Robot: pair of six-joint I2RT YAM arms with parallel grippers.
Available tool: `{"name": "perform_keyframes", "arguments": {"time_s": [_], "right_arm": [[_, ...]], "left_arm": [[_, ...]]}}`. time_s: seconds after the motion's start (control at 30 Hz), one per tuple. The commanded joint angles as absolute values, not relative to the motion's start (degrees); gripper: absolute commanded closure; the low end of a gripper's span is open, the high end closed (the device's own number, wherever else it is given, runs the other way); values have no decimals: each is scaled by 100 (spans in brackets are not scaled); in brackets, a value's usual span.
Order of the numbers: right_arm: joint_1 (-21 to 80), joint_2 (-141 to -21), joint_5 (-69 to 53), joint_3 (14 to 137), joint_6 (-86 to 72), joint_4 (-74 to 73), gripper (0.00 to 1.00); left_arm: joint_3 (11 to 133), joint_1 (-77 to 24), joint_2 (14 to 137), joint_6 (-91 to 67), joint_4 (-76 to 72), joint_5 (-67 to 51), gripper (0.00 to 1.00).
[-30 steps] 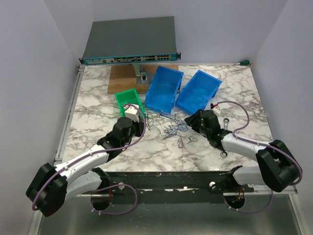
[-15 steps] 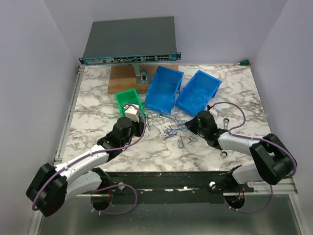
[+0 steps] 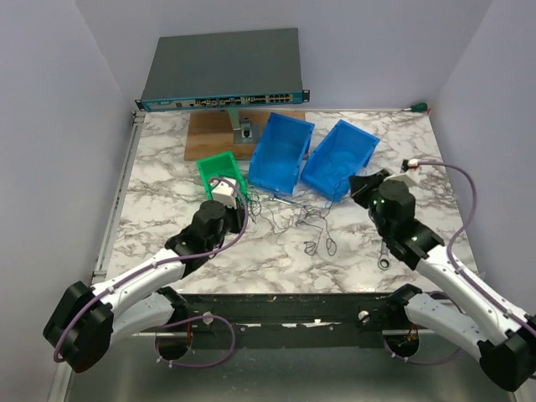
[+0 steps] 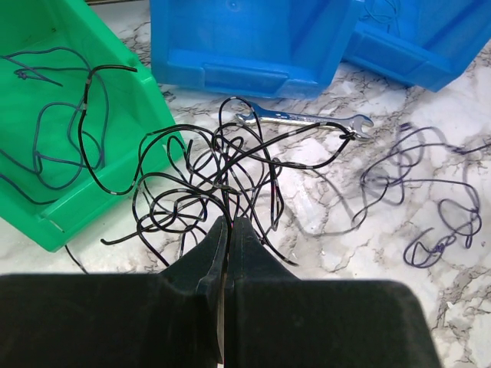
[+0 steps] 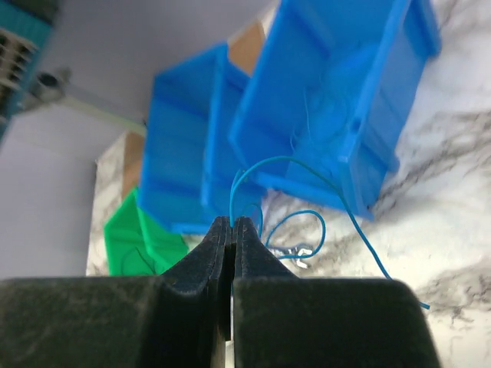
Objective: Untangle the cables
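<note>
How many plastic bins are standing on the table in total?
3. The green bin lies at the left, the first blue bin beside it in the middle, the second blue bin to its right. None seems hidden.

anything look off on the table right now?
A silver wrench lies on the table at the edge of the black wire tangle, in front of a blue bin: a tool amid cables. One black loop also hangs over the wall of the green bin.
</note>
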State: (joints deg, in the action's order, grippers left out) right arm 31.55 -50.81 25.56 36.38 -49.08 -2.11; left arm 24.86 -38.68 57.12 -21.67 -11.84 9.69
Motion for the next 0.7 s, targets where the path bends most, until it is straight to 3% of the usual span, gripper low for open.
{"name": "perform_keyframes", "arguments": {"time_s": [0.0,0.27,0.4,0.47,0.6,0.67], "right_arm": [[3188,-4635,3664,4382,-4313,-1270,99],[3190,-4394,4768,5016,-3841,-1868,99],[3184,-4398,4194,5139,-3726,-1824,99],[3190,-4497,3331,5230,-3528,-1741,99],[3186,-4724,1707,5393,-3651,-1578,99],[3190,-4794,1004,5430,-3763,-1431,99]], "left_arm": [[2654,-3850,5708,-2229,-1037,1379,100],[2770,-3751,5661,-2711,-363,2646,100],[2809,-3744,5626,-2753,-298,2835,100],[2798,-3766,5599,-2327,-642,1864,100],[2420,-3974,5503,-1796,-1834,252,69],[2445,-4066,5590,-1650,-1984,-179,67]]}}
